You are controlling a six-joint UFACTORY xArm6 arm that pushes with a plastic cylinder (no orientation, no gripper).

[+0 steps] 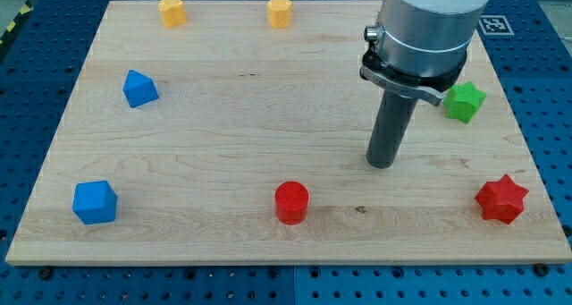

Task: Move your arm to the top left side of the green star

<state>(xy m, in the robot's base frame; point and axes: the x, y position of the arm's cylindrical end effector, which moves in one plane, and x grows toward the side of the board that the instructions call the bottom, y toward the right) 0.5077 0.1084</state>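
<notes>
The green star lies near the board's right edge, just to the right of the arm's grey body. My tip rests on the wooden board, below and to the left of the green star, well apart from it. The rod rises from the tip into the grey arm at the view's top right. No block touches the tip.
A red star lies at the bottom right, a red cylinder at bottom centre. A blue cube sits bottom left, a blue triangular block at left. Two yellow-orange blocks lie at the top edge.
</notes>
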